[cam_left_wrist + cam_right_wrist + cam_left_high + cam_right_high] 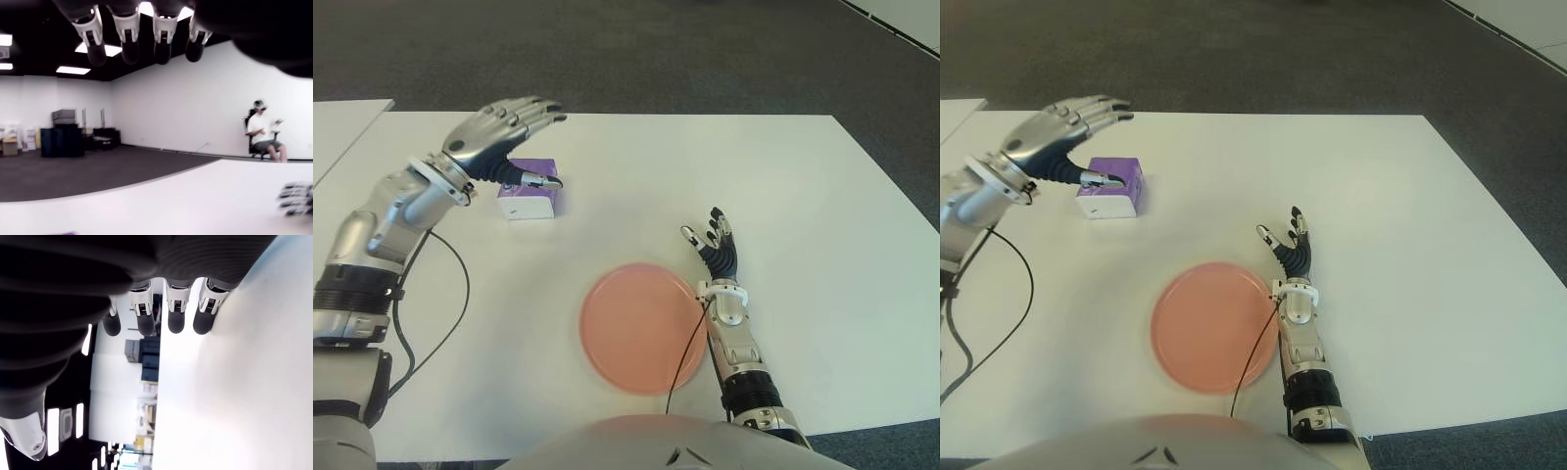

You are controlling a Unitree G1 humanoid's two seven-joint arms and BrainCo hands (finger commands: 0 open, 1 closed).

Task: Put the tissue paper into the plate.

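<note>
White table point(803, 196) seen from the head camera. The tissue pack point(530, 193), purple and white, lies on the table's far left part, well apart from the pink plate point(641, 328), which sits near the front edge at centre. The left hand point(504, 137) is above and just left of the pack, fingers point(129, 46) spread and grasping nothing; its thumb tip is in the air well above the pack. The right hand point(713, 245) shows just beside the plate's right rim, fingers extended and relaxed, holding nothing. A black cable point(690, 343) crosses the plate's right edge. Bare table separates pack and plate. Beyond the table a seated person point(264, 131) appears in the left wrist view.
</note>
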